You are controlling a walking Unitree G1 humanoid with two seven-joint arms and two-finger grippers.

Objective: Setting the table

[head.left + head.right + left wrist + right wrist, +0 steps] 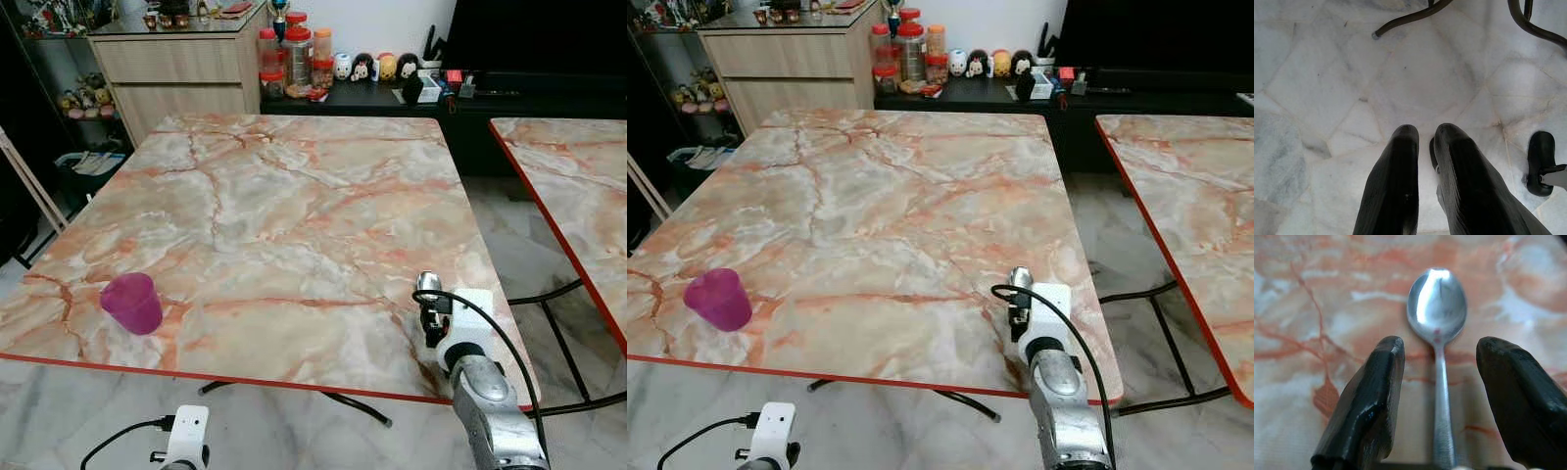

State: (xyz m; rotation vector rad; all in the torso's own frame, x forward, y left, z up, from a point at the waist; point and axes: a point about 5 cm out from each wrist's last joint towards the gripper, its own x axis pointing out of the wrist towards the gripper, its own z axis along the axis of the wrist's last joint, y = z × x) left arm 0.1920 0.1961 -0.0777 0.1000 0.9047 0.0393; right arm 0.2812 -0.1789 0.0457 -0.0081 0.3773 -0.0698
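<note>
Cup (131,303), pink, stands near the bench's (294,215) near-left corner, while my left gripper (1422,147) hangs idle over the floor, fingers nearly closed on nothing. Over at the near-right edge, my right gripper (1440,362) straddles the spoon (1437,308) with fingers spread apart; I judge the spoon-placing step about finished, so next I lift clear without nudging it.

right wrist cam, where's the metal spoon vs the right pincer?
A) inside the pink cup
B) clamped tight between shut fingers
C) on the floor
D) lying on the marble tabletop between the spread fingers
D: the silver metal spoon lies on the orange-veined marble tabletop, its handle running up the gap of the right pincer, whose black fingers stand spread on either side of it.
</note>
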